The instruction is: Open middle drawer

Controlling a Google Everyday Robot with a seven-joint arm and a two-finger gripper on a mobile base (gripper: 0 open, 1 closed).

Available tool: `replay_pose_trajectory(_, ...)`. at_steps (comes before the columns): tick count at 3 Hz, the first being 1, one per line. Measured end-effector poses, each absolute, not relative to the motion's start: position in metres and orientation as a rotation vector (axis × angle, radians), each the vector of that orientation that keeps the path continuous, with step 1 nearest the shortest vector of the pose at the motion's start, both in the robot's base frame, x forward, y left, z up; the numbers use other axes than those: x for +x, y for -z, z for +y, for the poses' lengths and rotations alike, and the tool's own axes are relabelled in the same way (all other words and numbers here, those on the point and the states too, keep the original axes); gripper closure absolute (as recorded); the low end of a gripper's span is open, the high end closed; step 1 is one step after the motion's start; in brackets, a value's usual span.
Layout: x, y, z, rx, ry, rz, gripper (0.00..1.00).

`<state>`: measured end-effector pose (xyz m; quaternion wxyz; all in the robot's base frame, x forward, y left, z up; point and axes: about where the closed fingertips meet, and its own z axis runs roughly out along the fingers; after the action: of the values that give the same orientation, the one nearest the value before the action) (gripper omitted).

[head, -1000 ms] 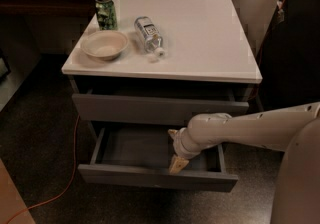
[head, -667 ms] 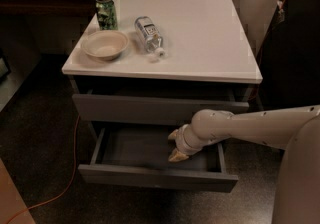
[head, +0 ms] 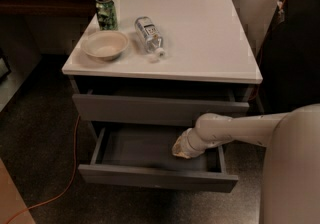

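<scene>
The middle drawer (head: 155, 179) is the grey drawer with a flat handleless front, pulled well out of the white-topped cabinet (head: 200, 43), so its grey inside (head: 140, 148) shows. My gripper (head: 183, 150) is at the end of the pale arm (head: 235, 130), which reaches in from the right. It hangs over the right part of the drawer's inside, behind the front panel. The top drawer (head: 155, 109) above it stands out only slightly.
On the cabinet top stand a green can (head: 106, 13), a pale bowl (head: 105, 45) and a plastic bottle (head: 149, 35) lying on its side. An orange cable (head: 65, 188) runs over the dark floor at the left. A dark cabinet (head: 295, 38) stands at the right.
My gripper has moved down a little and drawn back from the drawer's front panel toward the cabinet. The drawer stays pulled out.
</scene>
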<state>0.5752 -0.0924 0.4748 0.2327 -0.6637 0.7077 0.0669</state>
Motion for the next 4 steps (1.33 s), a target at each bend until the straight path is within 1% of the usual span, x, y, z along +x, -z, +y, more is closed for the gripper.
replay_pose_trajectory(1,0.577,-0.449,-0.104,-1.815,-0.185,1.988,1.0)
replay_pose_trajectory(2,0.573,-0.432,-0.113,-1.801,-0.192,2.019,1.0)
replay_pose_trajectory(4,0.543,-0.404,-0.12,-1.765,-0.246,2.076,1.0)
